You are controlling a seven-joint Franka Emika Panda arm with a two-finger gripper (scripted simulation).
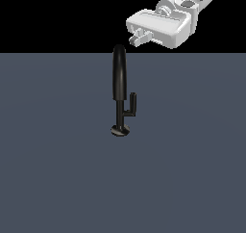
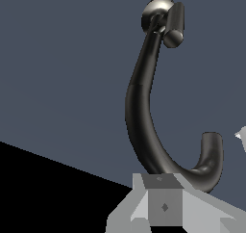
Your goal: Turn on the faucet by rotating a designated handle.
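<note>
The glossy black faucet [image 1: 119, 75] stands upright on the grey-blue floor, with its small disc base [image 1: 120, 130] at the bottom. The handle [image 1: 131, 107] is a short L-shaped lever branching from the stem toward the exterior view's right, ending in an upright stub. My gripper [image 1: 136, 38] hovers above the top of the arched spout and slightly toward the exterior view's right, touching nothing. Its fingers look pressed together and hold nothing. The wrist view looks down along the faucet [image 2: 139, 111], with the handle [image 2: 174, 25] beside the base and a grey finger [image 2: 163, 203] close to the spout's arch.
The flat grey-blue floor [image 1: 57, 169] spreads all around the faucet, with a black background behind it. The white arm [image 1: 187, 6] comes in from the exterior view's upper right.
</note>
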